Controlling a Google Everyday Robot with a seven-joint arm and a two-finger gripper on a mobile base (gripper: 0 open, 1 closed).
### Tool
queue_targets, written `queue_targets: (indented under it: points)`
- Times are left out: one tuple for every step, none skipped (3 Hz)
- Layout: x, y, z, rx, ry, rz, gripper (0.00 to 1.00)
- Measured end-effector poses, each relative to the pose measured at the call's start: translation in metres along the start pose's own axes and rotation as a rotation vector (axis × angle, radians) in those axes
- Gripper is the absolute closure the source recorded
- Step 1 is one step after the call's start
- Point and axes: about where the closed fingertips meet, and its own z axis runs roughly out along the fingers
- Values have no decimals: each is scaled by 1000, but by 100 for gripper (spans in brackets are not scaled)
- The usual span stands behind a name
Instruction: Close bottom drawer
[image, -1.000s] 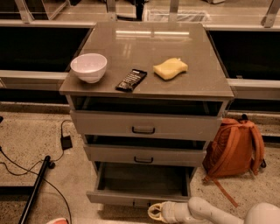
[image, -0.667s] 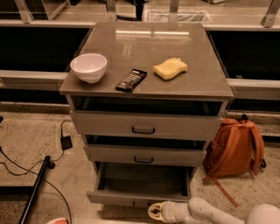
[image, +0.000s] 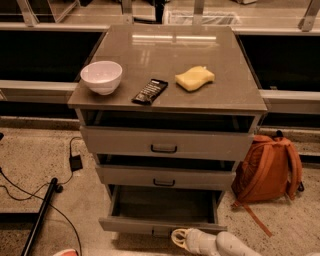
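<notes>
The bottom drawer is the lowest of three grey drawers in the cabinet. It stands pulled well out, and its shallow inside is dark and bare. Its low front panel faces me, with the small handle at its middle, near the bottom edge of the view. My gripper is at the end of the white arm that comes in from the lower right. It sits just in front of the drawer's front panel, right of the handle. The middle drawer and the top drawer stand slightly open.
On the cabinet top lie a white bowl, a dark snack bar and a yellow sponge. An orange backpack leans on the floor right of the cabinet. Cables and a black pole lie on the floor at the left.
</notes>
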Motion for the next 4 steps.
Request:
queue_targets:
  points:
    - [5, -18, 8, 65, 20, -3, 100]
    - [5, -37, 22, 111, 31, -26, 100]
    - [5, -58, 37, 145, 32, -41, 100]
    - [5, -58, 36, 145, 32, -41, 100]
